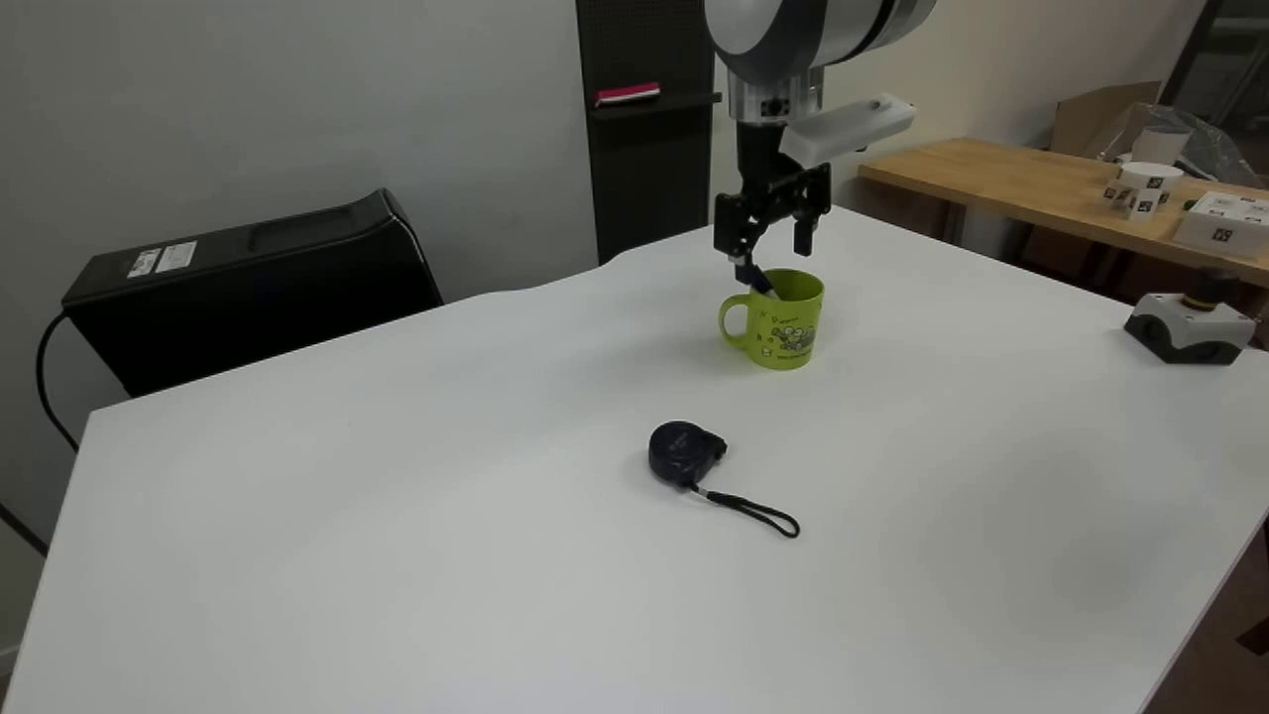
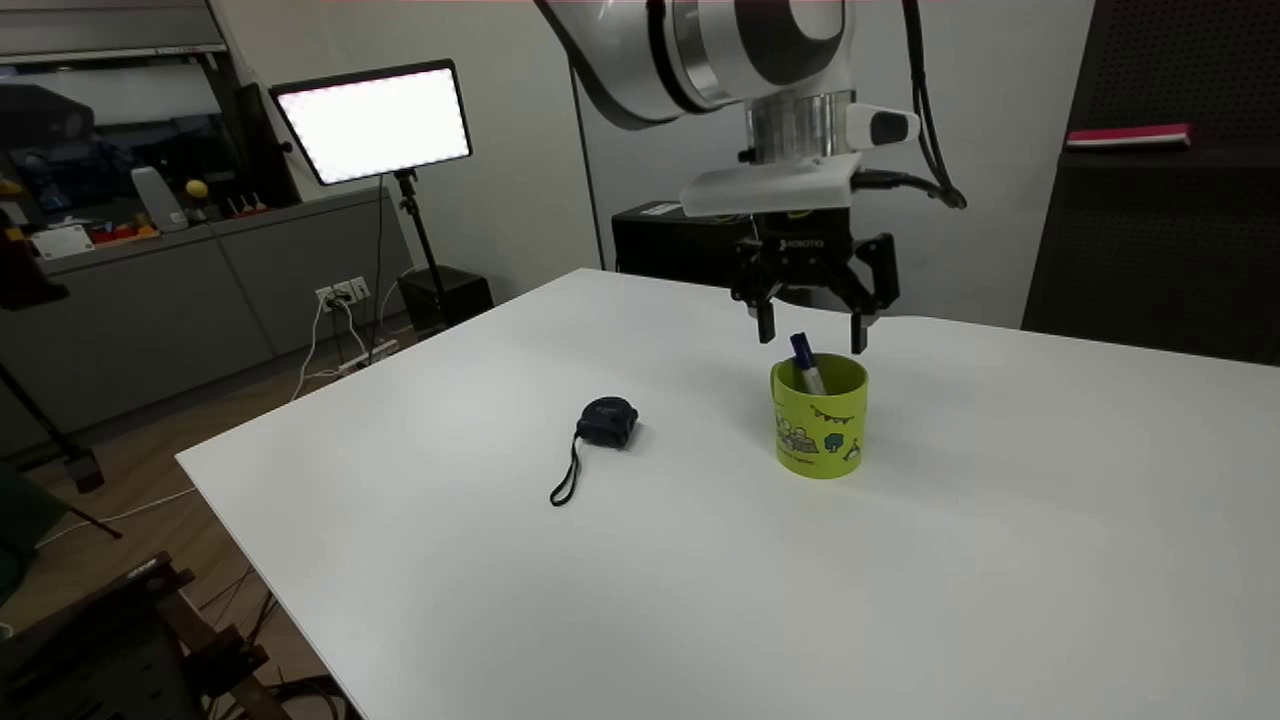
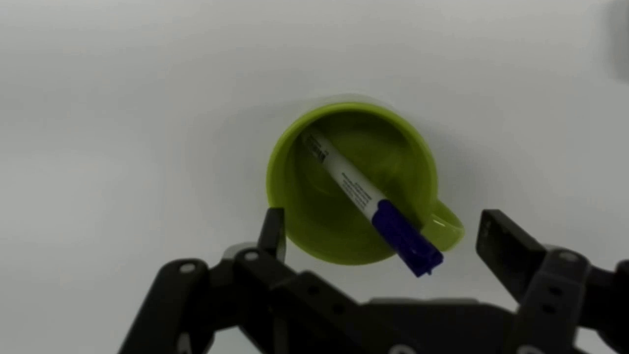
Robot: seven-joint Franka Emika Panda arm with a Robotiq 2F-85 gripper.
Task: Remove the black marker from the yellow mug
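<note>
The yellow mug is yellow-green and stands upright on the white table; it also shows in an exterior view and the wrist view. The black marker has a white barrel and a dark blue-purple cap. It leans inside the mug, cap end up and sticking out over the rim near the handle; it also shows in an exterior view. My gripper is open and empty, pointing down just above the mug. In the wrist view the fingers lie either side of the marker's cap, apart from it.
A black tape measure with a thin cord lies on the table near the mug; it also shows in an exterior view. A grey-and-black switch box sits at the table's edge. A black box-like unit stands beyond the table.
</note>
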